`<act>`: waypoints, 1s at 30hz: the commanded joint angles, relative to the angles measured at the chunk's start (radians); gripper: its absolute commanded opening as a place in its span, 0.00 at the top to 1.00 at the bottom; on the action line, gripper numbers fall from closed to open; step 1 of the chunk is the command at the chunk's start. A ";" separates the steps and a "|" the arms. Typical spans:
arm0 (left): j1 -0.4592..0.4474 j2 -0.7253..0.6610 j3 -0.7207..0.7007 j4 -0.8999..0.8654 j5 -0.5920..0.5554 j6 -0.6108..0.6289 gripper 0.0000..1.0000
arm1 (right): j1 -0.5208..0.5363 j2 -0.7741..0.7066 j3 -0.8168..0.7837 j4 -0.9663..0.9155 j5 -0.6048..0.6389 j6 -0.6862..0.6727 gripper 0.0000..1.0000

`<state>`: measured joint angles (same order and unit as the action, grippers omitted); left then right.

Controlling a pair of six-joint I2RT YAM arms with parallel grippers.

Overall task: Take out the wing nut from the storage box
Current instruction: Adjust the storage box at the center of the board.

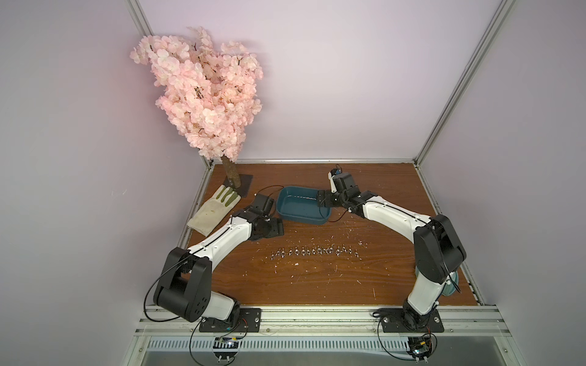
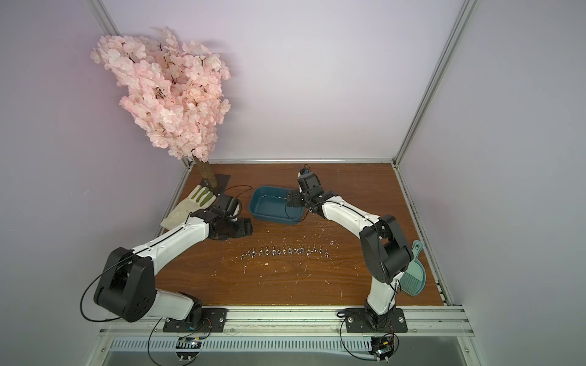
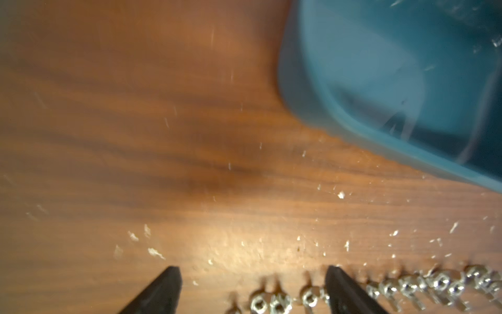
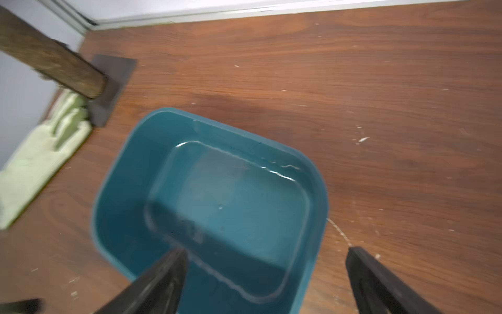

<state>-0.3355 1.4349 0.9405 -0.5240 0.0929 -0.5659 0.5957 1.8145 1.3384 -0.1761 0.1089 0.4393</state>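
The aluminium rail (image 1: 317,317) at the near edge carries both arm bases. Beyond it a row of wing nuts (image 1: 312,251) lies on the bench (image 1: 317,285), just near of the storage box (image 1: 301,218), with open wood between row and rail.

The left fingers (image 3: 165,291) are spread wide above the row's left end, holding nothing. In both top views they are hard to make out under their own wrist. The right fingers (image 4: 163,280) are spread too, one over the box's inside and the other outside its right wall.

Both wrist views are blurred, and a bright speck on the box floor cannot be made out. The right arm covers much of a mint dustpan (image 2: 412,272) by the right edge. At far left the left arm partly covers a glove (image 1: 209,212) beside the blossom tree (image 1: 203,95). Bare wood lies right of the box.
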 commanded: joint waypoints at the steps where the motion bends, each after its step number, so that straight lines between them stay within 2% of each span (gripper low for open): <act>1: 0.031 0.000 0.068 -0.019 -0.001 0.051 0.01 | -0.004 0.064 0.054 -0.120 0.082 0.035 0.13; 6: 0.053 0.034 0.149 -0.023 -0.006 0.066 0.01 | -0.005 0.141 0.106 -0.162 0.059 0.061 0.30; 11: 0.062 0.058 0.208 -0.023 -0.013 0.075 0.01 | -0.007 0.190 0.136 -0.178 0.045 0.087 0.39; 17: 0.074 0.096 0.251 -0.022 -0.034 0.107 0.01 | -0.031 0.222 0.194 -0.239 0.017 0.136 0.79; 22: 0.088 0.132 0.290 -0.022 -0.039 0.138 0.01 | -0.073 0.249 0.306 -0.360 -0.069 0.170 1.00; 27: 0.107 0.160 0.323 -0.017 -0.027 0.146 0.01 | -0.122 0.326 0.502 -0.601 -0.166 0.145 1.00; 30: 0.126 0.162 0.318 0.011 0.013 0.146 0.01 | -0.158 0.398 0.610 -0.764 -0.278 0.125 1.00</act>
<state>-0.2375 1.5902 1.2419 -0.5220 0.0780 -0.4370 0.4644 2.1822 1.8702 -0.7254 -0.0395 0.5800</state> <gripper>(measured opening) 0.991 0.089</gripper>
